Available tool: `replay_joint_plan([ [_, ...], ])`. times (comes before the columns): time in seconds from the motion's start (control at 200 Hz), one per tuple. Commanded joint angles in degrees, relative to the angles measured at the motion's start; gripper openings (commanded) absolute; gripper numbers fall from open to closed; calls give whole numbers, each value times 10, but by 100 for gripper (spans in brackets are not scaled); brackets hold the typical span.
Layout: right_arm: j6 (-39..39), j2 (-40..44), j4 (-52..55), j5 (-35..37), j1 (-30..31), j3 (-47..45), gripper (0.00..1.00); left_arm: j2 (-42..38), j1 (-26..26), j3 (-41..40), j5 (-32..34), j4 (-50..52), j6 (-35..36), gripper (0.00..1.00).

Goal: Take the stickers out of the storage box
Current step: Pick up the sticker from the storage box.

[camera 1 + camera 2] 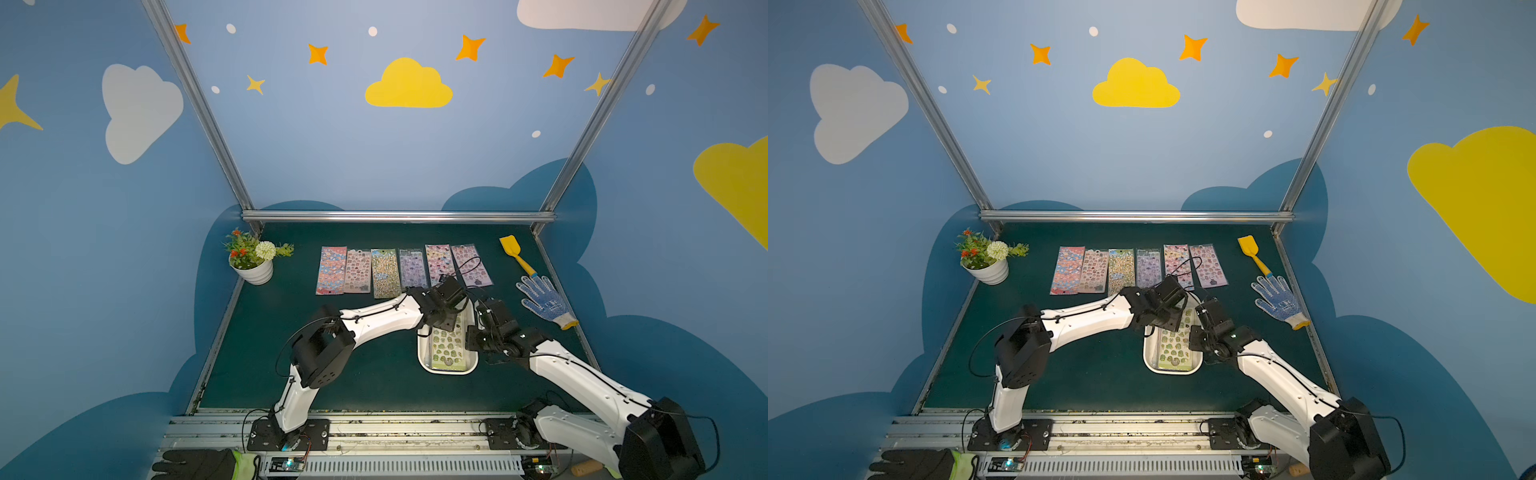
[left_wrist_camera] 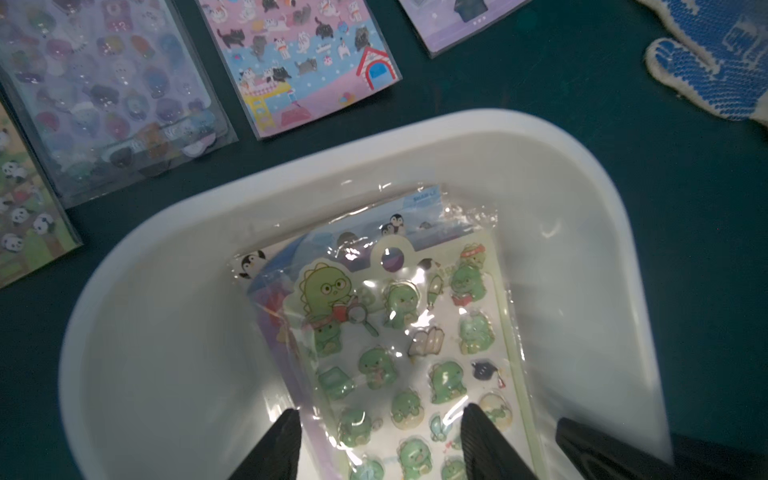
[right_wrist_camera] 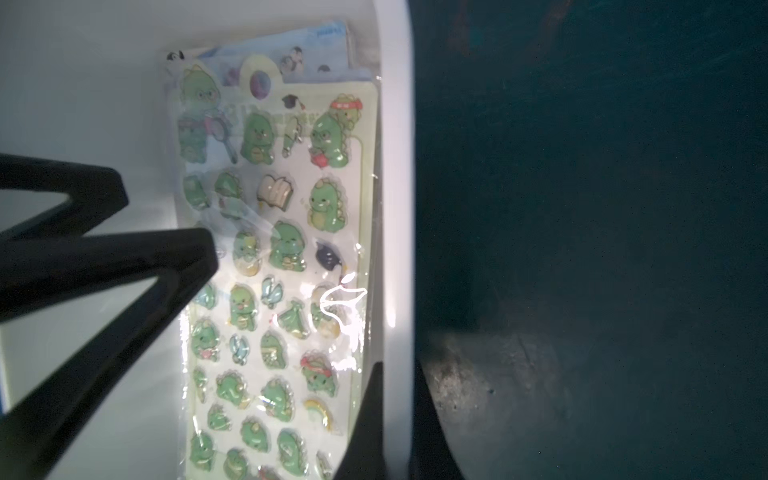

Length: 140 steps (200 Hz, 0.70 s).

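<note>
Now my left fingers [image 2: 278, 440] stand wide over the dinosaur sheet [image 2: 399, 353] atop the stickers [image 2: 415, 216] in the storage box [image 2: 519, 137]; my right fingers [image 3: 372, 415] pinch its rim. Next I'd lower and nip just that sheet.

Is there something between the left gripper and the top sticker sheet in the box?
Nothing visible. The left gripper is open right above the green dinosaur sheet in the storage box. The right gripper grips the box's rim, beside the sheet.
</note>
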<state>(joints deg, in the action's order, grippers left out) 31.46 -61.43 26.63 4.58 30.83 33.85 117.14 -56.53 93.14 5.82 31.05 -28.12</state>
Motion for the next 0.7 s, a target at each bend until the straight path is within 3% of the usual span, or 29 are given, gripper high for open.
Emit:
replay_joint_plan([
  [0.0, 0, 3, -26, -13, -3, -1, 0, 17, 2, 18, 19, 31, -6, 64],
  [0.315, -1, 7, -31, -21, -3, -2, 0, 33, 9, 20, -6, 19, -12, 70],
  [0.696, -1, 2, -35, -26, -5, -5, 0, 1, 26, -23, -61, -37, -27, 60],
])
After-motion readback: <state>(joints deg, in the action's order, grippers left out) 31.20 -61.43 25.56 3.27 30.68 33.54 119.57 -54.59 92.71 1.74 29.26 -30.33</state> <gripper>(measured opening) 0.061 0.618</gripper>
